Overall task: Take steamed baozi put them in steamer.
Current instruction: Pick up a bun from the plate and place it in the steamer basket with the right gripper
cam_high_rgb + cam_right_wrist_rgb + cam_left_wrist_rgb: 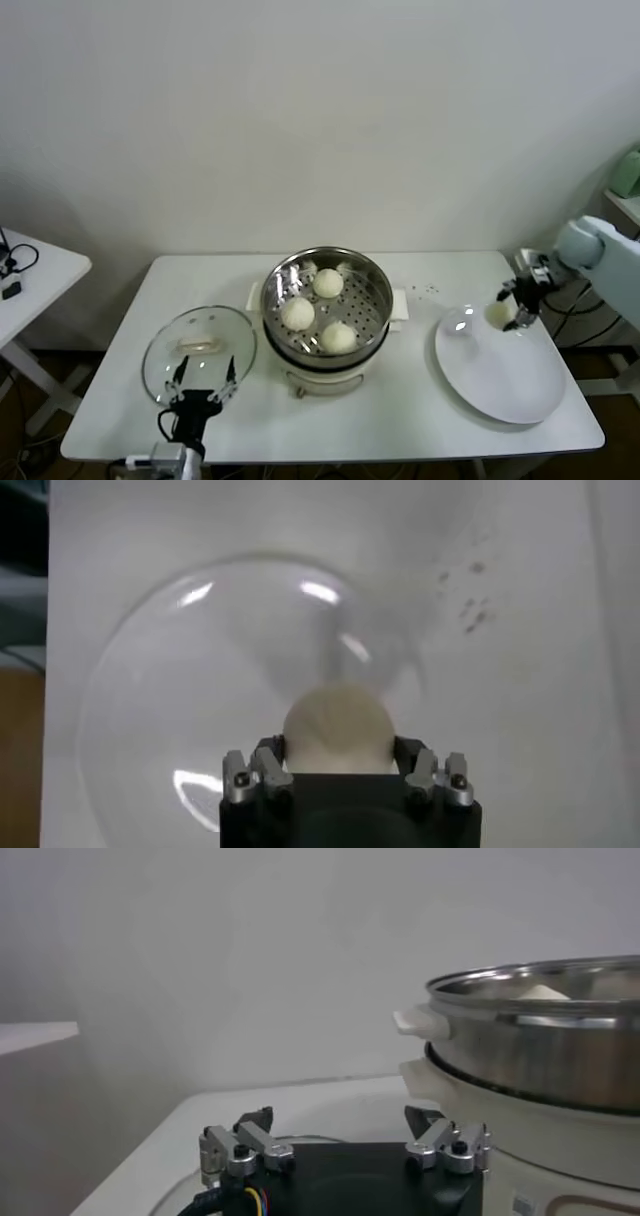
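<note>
White table [420, 400] carries all items. Steamer [372, 300]: shiny steel, perforated floor, holding three smooth cream-white baozi [298, 314]. White plate [500, 385] at right: a fourth baozi [498, 314], round and unmarked, pinched by the right gripper [516, 311]. Left gripper [204, 386], fingers spread, hangs over the glass lid [165, 350].

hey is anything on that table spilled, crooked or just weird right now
Only small things. Dark specks dot the table between the steamer and the plate. The plate's near edge stops just short of the table's front. The glass lid lies flat beside the steamer. Nothing looks spilled or damaged.
</note>
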`<action>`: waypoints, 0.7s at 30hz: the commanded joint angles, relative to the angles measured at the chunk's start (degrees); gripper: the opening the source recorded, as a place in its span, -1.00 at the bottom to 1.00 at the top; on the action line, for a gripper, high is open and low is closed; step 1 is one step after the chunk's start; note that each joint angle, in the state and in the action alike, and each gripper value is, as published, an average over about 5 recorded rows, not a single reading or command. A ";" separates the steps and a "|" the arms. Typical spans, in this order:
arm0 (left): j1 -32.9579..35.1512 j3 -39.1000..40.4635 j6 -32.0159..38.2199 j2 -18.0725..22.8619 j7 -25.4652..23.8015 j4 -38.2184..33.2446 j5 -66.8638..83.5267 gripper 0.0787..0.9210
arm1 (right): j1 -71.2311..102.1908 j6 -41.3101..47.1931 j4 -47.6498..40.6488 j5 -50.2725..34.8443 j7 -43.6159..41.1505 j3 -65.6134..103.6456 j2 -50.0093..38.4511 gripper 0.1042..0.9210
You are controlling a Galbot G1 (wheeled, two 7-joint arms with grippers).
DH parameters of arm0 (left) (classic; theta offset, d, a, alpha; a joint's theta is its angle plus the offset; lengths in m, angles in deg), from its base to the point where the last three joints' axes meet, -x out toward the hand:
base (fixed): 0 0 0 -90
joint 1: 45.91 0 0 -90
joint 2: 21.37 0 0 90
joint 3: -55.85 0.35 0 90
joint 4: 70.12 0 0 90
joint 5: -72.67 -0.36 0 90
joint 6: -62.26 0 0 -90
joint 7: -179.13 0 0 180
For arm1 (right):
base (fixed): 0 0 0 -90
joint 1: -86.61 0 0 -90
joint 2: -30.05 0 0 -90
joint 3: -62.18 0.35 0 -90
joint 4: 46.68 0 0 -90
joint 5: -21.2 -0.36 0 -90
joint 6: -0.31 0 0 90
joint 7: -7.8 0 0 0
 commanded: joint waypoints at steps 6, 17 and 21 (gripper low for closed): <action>-0.36 2.73 -0.85 -0.74 -0.06 -0.64 -2.39 0.77 | -34.91 9.09 5.21 -33.22 1.10 -33.44 15.22 0.45; 0.12 3.70 -1.40 -0.61 -0.11 -1.89 -2.92 0.77 | -33.88 12.73 9.11 -39.40 3.40 -33.20 26.43 0.45; 0.17 3.51 -1.52 -1.32 -0.14 -2.23 -2.80 0.77 | -31.42 13.46 9.38 -39.16 3.79 -32.64 29.41 0.45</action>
